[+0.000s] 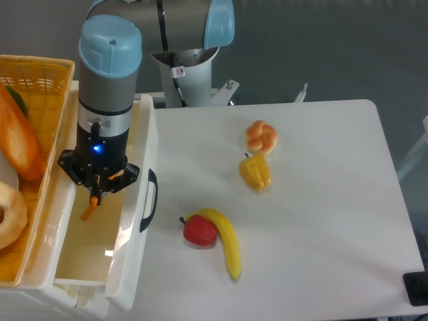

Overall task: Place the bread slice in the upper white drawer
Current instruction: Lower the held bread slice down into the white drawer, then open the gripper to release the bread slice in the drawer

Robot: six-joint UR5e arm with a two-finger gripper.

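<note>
Far left, a woven yellow basket [40, 73] holds a long orange baguette [20, 140] and a pale ring-shaped piece at its lower edge; it sits beside the drawer w/ nothing to do w/ this job.

Next right, the upper white drawer [130, 267] is pulled out, open top facing up, black handle [150, 200] on its front toward the surface. That leaves the inside reachable from above, which is why the arm comes straight down.

The pincer [95, 197] hangs inside the drawer's outline, clenched on the bread slice [89, 208]. The slice shows edge-on as a thin orange sliver hanging below the tips, tilted down-left; pinching it across its flat faces is prob. why it hangs on edge. It appears above the drawer floor, not resting yet, though depth is hard to tell. Judged: placing is nearly done, release remains.

Right, on the white surface [321, 221]: a red fruit [199, 231] touching a banana [226, 241], a yellow pepper [255, 172], a knotted bun [261, 136], all well apart from the drawer.
</note>
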